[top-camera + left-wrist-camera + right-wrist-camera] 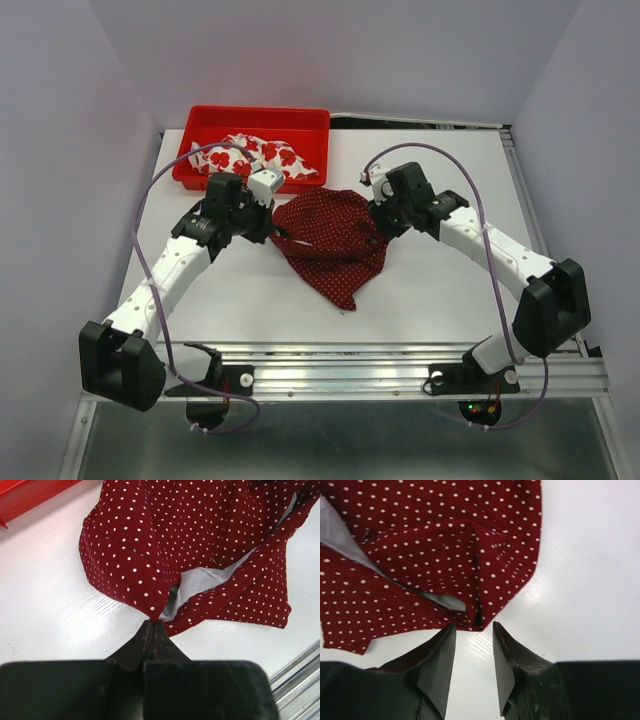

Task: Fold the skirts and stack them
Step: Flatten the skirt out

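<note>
While the floral skirt (255, 155) is seen crumpled in the red tray (318, 120) at 11 o'clock of the table (450, 300), the polka-dot skirt (335, 245) is noted at table centre, rumpled and unfolded, with a point trailing toward 6 o'clock. The left gripper (151, 626) is set at its 9 o'clock edge, fingers pressed together; a corner of cloth is drawn to a point at their tips and is judged pinched. The right gripper (474, 630) is set at the 3 o'clock edge, fingers apart, with the hem just ahead of the gap and not yet entered. Pale grey lining (200, 577) is exposed where the layers gape. The cloth is judged light, limp and two-layered, and likely to sag and slide on the smooth table. Hold is best taken at hem corners through both layers, so that the lining is not separated during spreading.
</note>
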`<state>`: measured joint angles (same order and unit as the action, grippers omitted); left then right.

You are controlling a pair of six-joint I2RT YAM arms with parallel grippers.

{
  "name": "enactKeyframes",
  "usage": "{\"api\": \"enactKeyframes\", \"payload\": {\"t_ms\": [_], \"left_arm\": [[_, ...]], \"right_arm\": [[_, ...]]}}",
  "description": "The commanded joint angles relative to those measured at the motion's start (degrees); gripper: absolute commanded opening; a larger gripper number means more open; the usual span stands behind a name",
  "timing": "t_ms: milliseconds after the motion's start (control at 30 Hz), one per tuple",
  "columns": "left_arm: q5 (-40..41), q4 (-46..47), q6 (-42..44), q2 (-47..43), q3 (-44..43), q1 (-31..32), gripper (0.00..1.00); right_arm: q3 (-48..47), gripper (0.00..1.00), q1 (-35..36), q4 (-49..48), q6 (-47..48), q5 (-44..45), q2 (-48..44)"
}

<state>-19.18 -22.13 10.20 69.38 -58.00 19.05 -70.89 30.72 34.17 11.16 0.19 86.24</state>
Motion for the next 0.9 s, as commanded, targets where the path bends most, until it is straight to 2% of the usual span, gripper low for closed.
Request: {"api": "enactKeyframes", "payload": {"t_ms": [0,433,867], "left_arm": [[0.3,0.6,-0.4,-1.0,-0.3,0.1,0.00],[0.2,1.7,-0.3,-1.7,3.4,0.1,0.00],[0.3,2.5,-0.2,-1.4,4.5,0.1,0.00]], "right_arm": [[-2.8,0.41,0.1,-0.9,-0.7,-4.8,0.9],[-3.0,0.40,0.1,-0.9,0.3,-7.0,7.3],[-0.3,0.33,0.1,-0.5,0.3,-9.6,7.8]]}}
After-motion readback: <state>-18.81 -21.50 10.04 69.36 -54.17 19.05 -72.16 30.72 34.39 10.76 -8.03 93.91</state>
